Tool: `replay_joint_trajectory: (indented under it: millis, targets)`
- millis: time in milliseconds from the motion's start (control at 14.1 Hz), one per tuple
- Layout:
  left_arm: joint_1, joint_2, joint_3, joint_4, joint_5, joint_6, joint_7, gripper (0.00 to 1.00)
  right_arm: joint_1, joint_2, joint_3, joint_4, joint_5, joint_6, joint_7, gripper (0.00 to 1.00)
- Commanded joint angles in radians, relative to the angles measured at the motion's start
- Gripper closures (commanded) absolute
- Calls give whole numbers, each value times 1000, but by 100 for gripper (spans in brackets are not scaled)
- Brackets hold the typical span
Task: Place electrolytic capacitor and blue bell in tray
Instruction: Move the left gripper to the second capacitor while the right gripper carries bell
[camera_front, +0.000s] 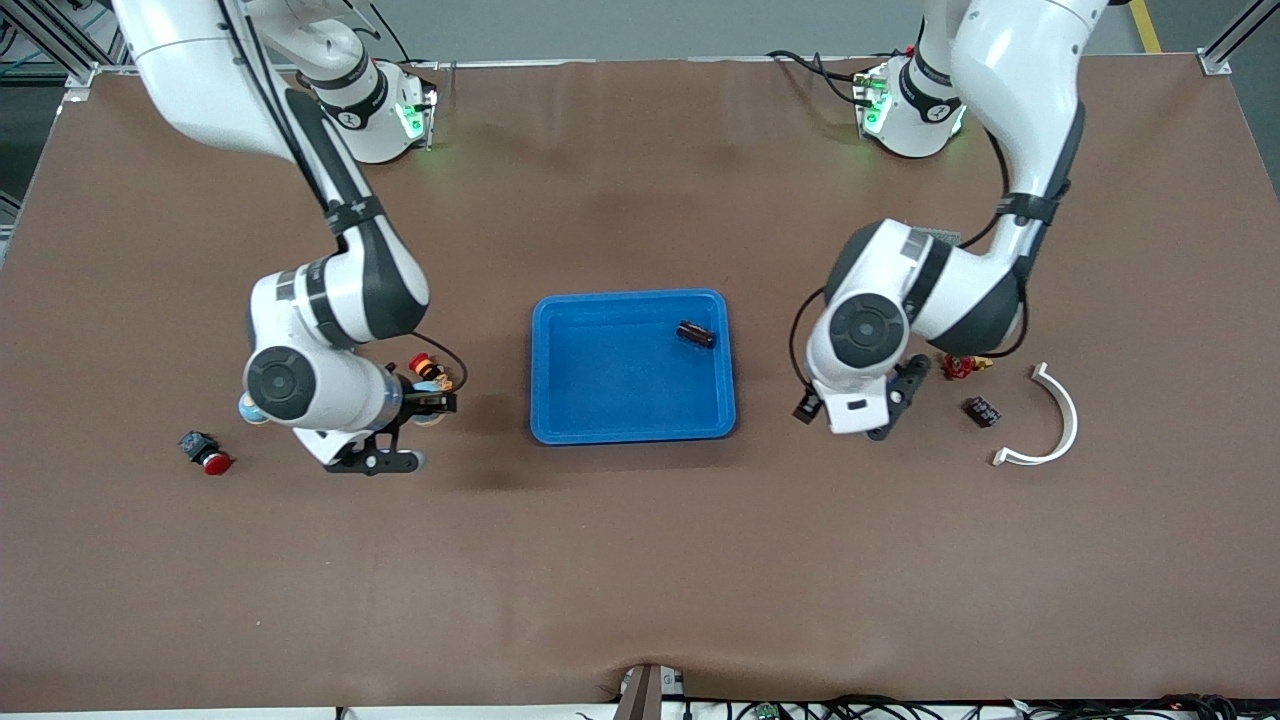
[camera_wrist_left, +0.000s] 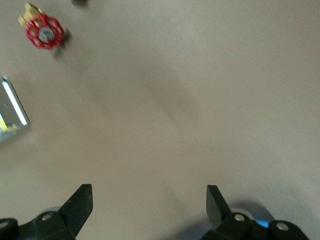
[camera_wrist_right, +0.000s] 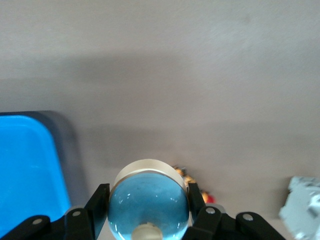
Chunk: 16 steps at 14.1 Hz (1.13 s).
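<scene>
**Brown surface, blue tray at its middle, bell pinched in the right hand**

Brown matting covers the whole surface (camera_front: 640, 560), with both arm bases standing along its edge farthest from the front camera. The bright blue tray (camera_front: 560, 400) lies near the middle of the surface. A small dark cylinder, the electrolytic capacitor (camera_front: 696, 334), lies inside the tray, close to the corner toward the left arm's base.

The right arm comes down from its base, bends at the elbow and carries its wrist low over the surface between the tray and the right arm's end. The right hand (camera_wrist_right: 148, 210) has its fingers (camera_wrist_right: 98, 202) pressed in on the blue bell (camera_wrist_right: 148, 205), a clear blue dome with a pale rim, pinching it from both sides. In the right wrist view a rounded corner of the tray shows near the held bell. A small red and yellow part (camera_front: 428, 370) lies on the surface just beside this hand, and a black part with a red cap (camera_front: 205, 452) lies nearer the right arm's end.

The left arm is moving, folded, its wrist low over bare surface beside the tray toward the left arm's end. The left hand (camera_wrist_left: 149, 202) is spread wide and holds nothing. Near it lie a red valve wheel (camera_wrist_left: 45, 34), a small dark block (camera_front: 983, 411) and a white curved piece (camera_front: 1060, 420).
</scene>
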Motion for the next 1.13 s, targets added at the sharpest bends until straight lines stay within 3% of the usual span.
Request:
replay_joint_trajectory:
  millis: [0,354,567,850,1062]
  targets:
    - [67,-19,-9,-49,95,-11,23,0,67,-17,-7,0,48,-13,121,70]
    - [228,-28,-39,-116,123,0,207,0,204,-10,-10,7,78,32,334,70]
    - [318,-36,-52,-146,124,21,269,6,268,-5,-10,0,78,72,431,70]
    - [392,-65,-55,-238,124,134,370,8,346,18,-10,-19,78,144,532,69]
    - [440,-76,-55,-293,124,234,378,20,397,47,-11,-67,78,236,568,70]
